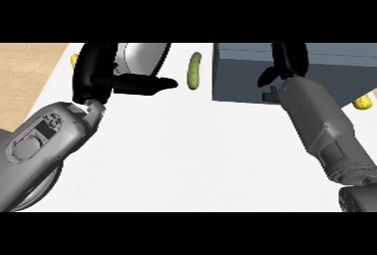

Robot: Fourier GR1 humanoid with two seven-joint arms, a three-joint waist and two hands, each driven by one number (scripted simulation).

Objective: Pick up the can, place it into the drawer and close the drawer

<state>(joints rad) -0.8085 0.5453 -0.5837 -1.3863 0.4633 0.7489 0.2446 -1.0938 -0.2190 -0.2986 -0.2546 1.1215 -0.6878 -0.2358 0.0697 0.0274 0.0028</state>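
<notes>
A silver can [147, 56] shows at the top left of the counter, cut off by the view's upper edge and partly hidden by my left hand [99, 69]. That hand stands upright in front of it with straight fingers, and its thumb [151, 84] sticks out to the right just below the can. I cannot tell whether they touch. The dark grey drawer unit [243, 79] fills the top right. My right hand [287, 62] reaches over its front face near the top edge. The inside of the drawer is not visible.
A green cucumber [194, 69] lies between the can and the drawer unit. One yellow item [361, 102] peeks out at the drawer's right side, another [74, 60] behind my left hand. White counter [191, 149] spreads between my forearms; wooden floor [29, 64] lies beyond its left edge.
</notes>
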